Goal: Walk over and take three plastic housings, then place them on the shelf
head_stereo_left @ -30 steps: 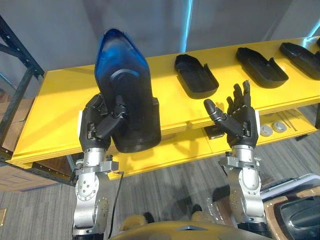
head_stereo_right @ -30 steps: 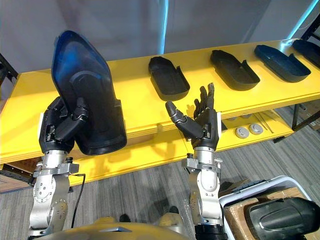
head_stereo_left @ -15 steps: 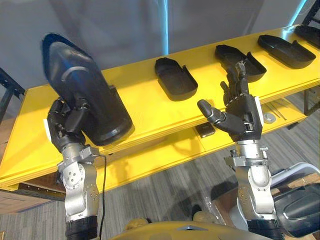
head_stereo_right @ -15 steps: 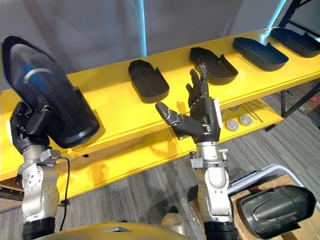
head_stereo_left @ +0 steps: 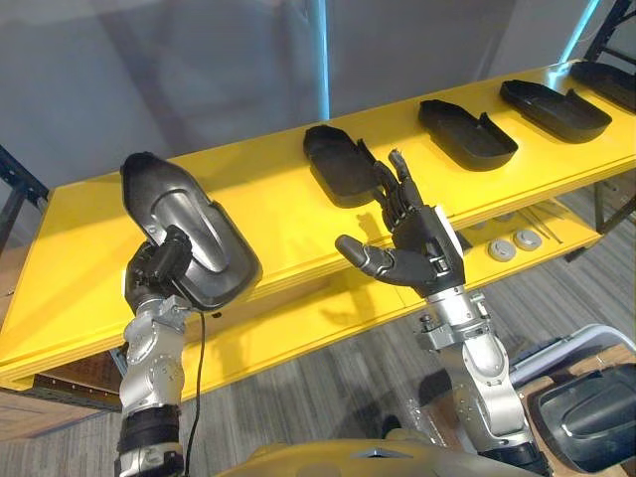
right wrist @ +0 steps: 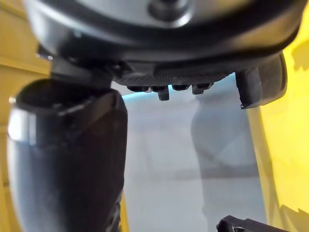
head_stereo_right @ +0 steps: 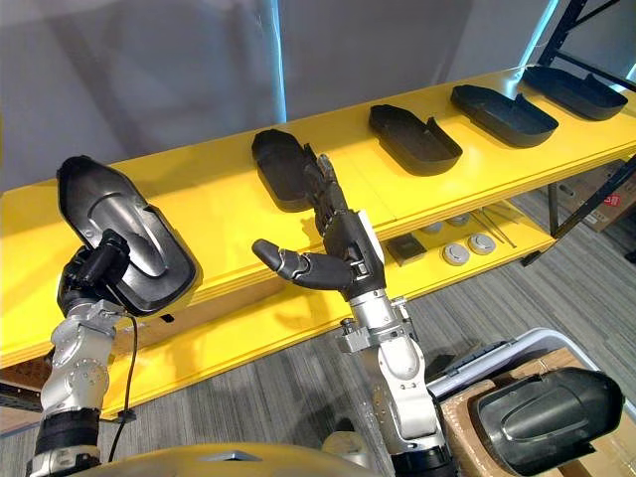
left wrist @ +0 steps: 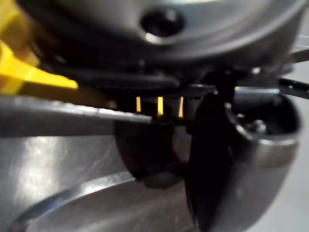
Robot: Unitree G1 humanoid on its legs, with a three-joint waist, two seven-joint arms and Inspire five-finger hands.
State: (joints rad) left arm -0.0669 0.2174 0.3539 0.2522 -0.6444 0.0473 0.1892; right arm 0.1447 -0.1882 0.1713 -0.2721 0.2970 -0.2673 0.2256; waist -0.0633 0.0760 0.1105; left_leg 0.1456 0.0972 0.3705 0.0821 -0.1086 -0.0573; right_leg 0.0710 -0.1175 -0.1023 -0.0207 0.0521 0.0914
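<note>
Left hand [head_stereo_left: 151, 280] is clenching the lower end of a dark glossy moulded plastic housing [head_stereo_left: 194, 237], holding it tilted above the yellow shelf board [head_stereo_left: 268, 214], probably for setting down | Right hand [head_stereo_left: 422, 253] is hovering empty, fingers spread | Black tray-shaped housings [head_stereo_left: 338, 169] are lying beyond its fingertips.

Glossy dark housing [head_stereo_left: 189, 234], tilted, gripped by left hand [head_stereo_left: 154, 273], over yellow shelf [head_stereo_left: 268, 214] front
</note>
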